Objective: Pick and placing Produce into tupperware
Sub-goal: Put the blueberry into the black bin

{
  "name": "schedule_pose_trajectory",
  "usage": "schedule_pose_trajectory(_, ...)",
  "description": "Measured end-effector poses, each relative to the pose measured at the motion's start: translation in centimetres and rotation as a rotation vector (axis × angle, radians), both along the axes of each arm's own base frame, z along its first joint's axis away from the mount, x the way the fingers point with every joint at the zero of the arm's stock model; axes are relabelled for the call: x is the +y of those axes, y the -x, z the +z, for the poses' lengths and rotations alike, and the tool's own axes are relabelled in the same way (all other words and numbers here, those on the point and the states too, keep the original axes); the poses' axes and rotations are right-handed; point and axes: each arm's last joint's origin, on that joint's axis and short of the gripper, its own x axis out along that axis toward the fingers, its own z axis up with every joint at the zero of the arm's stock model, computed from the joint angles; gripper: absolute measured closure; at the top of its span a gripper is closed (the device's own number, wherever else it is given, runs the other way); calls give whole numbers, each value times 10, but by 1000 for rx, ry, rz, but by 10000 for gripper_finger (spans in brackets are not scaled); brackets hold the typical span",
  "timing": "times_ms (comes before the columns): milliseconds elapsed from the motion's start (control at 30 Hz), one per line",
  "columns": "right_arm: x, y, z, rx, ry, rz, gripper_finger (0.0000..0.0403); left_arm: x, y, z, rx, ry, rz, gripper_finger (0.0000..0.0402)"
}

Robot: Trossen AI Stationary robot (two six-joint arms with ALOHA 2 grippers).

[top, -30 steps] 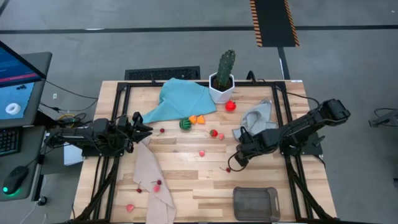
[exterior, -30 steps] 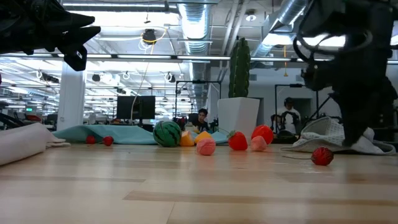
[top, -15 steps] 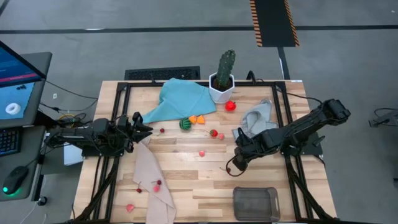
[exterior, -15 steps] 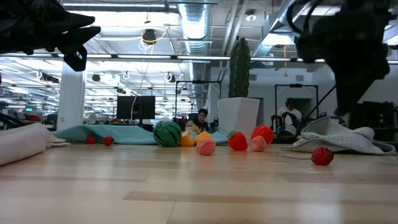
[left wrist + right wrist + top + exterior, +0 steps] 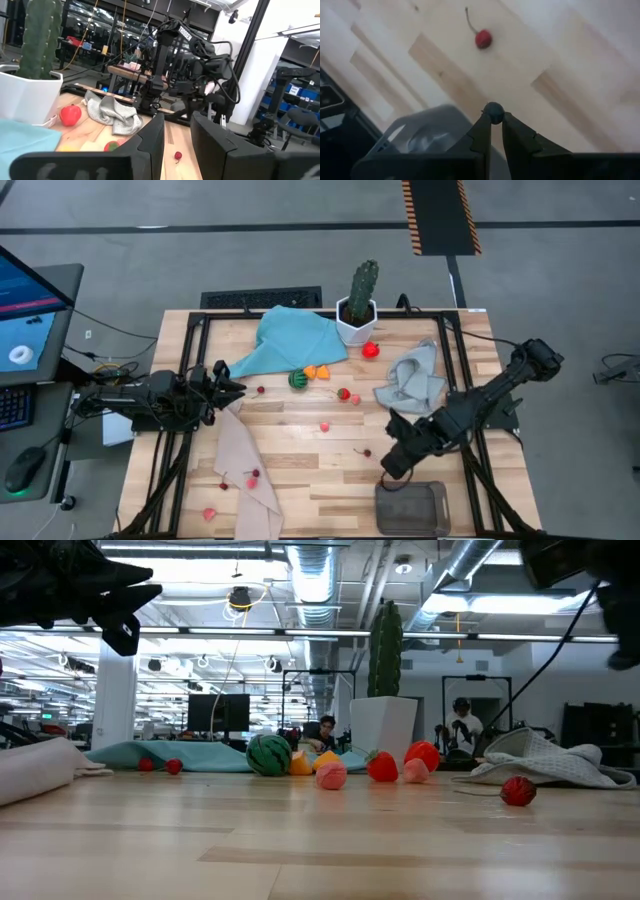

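The wooden table [image 5: 300, 442] carries all items. A teal cloth [image 5: 290, 340] lies at the far side, a beige cloth [image 5: 245, 475] at the near left, and a grey cloth [image 5: 412, 377] at the right. A cactus [image 5: 361, 288] stands upright in its white pot [image 5: 356, 325] beside the teal cloth.

The left arm waits at the table's left edge. The left gripper [image 5: 232, 387] is held above the top of the beige cloth, its fingers [image 5: 150, 137] set a narrow gap apart with nothing between them.

The right arm reaches in diagonally from the right edge. The right gripper [image 5: 392, 465] is held just above the far left corner of the tupperware [image 5: 410, 507], which sits at the near edge of the table, right of centre. Its jaws stand narrow, pinching a small dark round object [image 5: 493, 112] at the fingertips; what this object is cannot be determined.

The produce is scattered over the table. A green striped ball [image 5: 297, 379] and orange pieces [image 5: 318, 371] lie at the edge of the teal cloth. A red piece [image 5: 371, 350] sits near the pot. A cherry [image 5: 366, 452] lies just beside the right gripper. Small red and pink pieces [image 5: 248, 478] lie on and near the beige cloth.
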Motion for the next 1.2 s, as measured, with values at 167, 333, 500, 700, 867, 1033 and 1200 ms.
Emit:
schedule_pose_trajectory(167,17,8,0,-16,-41,-27,338,0,0,-1,13,0,0,317)
schedule_pose_trajectory(333,41,4,-8,-65,-112,-11,338,0,0,-2,21,-1,0,317)
schedule_pose_trajectory(500,62,-2,-15,-76,-159,8,337,0,0,-2,20,-1,0,317)
schedule_pose_trajectory(700,88,-13,-18,-16,-184,56,337,0,0,-2,21,4,-1,317)
schedule_pose_trajectory(867,97,-19,-35,100,-165,71,337,0,0,-2,20,5,-1,317)
schedule_pose_trajectory(1033,98,-23,-43,139,-172,70,336,1,0,-2,22,13,17,317)
schedule_pose_trajectory(1200,97,-23,-40,130,-180,70,336,1,0,-2,23,20,19,317)
